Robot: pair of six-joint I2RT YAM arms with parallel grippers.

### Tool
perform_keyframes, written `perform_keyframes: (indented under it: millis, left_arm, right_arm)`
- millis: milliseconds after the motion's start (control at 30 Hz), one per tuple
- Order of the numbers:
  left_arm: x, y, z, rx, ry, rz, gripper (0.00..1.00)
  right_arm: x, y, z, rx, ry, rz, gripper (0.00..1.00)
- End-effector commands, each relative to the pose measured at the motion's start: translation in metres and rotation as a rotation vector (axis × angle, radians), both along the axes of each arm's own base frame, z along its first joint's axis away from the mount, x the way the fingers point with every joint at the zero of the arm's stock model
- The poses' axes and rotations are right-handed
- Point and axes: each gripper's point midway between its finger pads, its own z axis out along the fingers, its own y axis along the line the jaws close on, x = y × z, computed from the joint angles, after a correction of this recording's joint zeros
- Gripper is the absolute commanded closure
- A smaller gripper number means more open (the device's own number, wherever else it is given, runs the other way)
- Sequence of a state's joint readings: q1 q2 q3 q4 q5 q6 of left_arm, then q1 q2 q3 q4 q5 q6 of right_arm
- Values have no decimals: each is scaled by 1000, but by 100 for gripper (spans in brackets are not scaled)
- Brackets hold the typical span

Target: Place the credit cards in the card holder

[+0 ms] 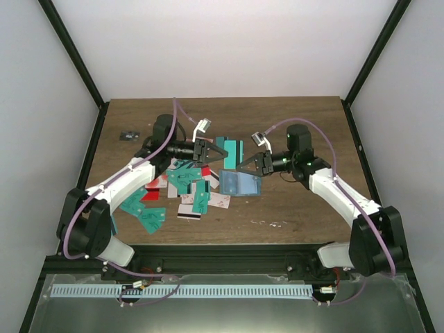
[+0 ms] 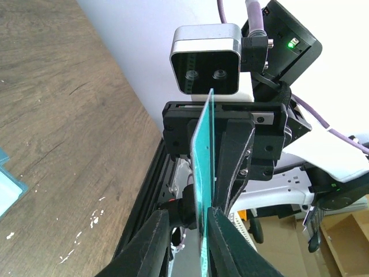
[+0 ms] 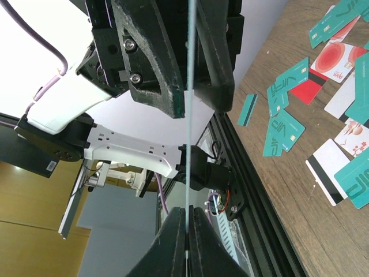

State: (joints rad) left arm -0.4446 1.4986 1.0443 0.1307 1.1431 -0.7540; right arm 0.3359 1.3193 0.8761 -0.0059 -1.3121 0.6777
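A teal credit card (image 1: 230, 147) is held in the air between my two grippers, seen edge-on in the left wrist view (image 2: 204, 150) and in the right wrist view (image 3: 188, 144). My right gripper (image 1: 243, 166) (image 3: 187, 216) is shut on one end of it. My left gripper (image 1: 219, 154) (image 2: 187, 216) is around the other end, with one finger touching the card and a gap at the other. The blue card holder (image 1: 241, 183) lies open on the table below them; its corner shows in the left wrist view (image 2: 4, 187). Several more credit cards (image 1: 187, 182) (image 3: 288, 130) lie scattered to its left.
A small dark object (image 1: 130, 135) lies at the back left of the wooden table (image 1: 291, 125). A black frame rail (image 1: 222, 258) runs along the near edge. White walls with black posts close in the sides and back.
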Motion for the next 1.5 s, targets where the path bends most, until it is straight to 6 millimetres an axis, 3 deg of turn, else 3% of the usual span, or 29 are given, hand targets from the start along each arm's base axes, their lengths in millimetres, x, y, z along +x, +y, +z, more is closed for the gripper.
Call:
perform_keyframes:
  millis: [0,100,233,267,367,467,567,733,900,1167,1467]
  left_arm:
    - [4,-2,5,-24,-27,-22,80]
    - [4,-4,6,-29,-31,-34,84]
    - [6,-5,3,-30,-30,-41,96]
    - [6,-5,3,-30,-28,-42,96]
    - [11,-5,-1,-18,-16,-27,96]
    - [14,-3,-20,42,11,-9,96]
    - [16,1,-51,142,39,8,96]
    - [18,10,-110,339,123,33,96]
    - [16,11,-148,434,198,38,96]
    - [23,1,-187,508,276,13,96]
    - [37,-9,-204,546,337,1,96]
  right_arm:
    - [8,2,17,25,-43,9,99]
    - [10,2,14,23,-37,8,99]
    - [14,3,12,19,-34,-2,98]
    - [15,3,10,14,-31,-10,94]
    - [25,3,3,-31,-26,-64,70]
    - [48,-5,-20,-158,4,-202,56]
    - [66,-28,-60,-314,96,-380,55]
    - [65,-64,-118,-483,249,-549,54]
    - [63,-76,-145,-567,275,-591,54]
    - [83,-83,-182,-678,301,-602,56]
    - [90,-79,-206,-703,323,-557,61]
